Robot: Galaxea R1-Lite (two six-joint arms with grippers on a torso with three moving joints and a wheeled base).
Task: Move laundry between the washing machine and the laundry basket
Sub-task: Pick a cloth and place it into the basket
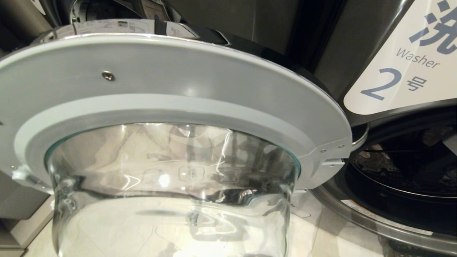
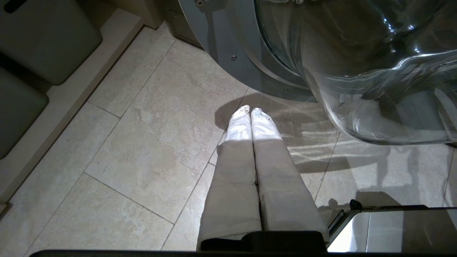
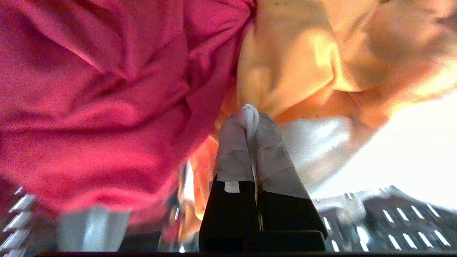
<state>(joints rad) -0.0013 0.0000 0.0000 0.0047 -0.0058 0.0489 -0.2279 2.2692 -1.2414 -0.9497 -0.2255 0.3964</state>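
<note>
so the washing machine (image 1: 403, 171) sits at about 3 o'clock in the head view, door (image 1: 171, 107) swung wide open and filling most of the frame. no laundry basket in sight anywhere. in the right wrist view the laundry (image 3: 107, 89) is piled up close, red-pink beside orange, and the right end effector (image 3: 250, 117) is clenched on a bit of white cloth. left end effector (image 2: 250, 112) is clenched on nothing, hanging over the floor (image 2: 142, 142). i'd guess it's midway at best, clothes still need moving.
</note>
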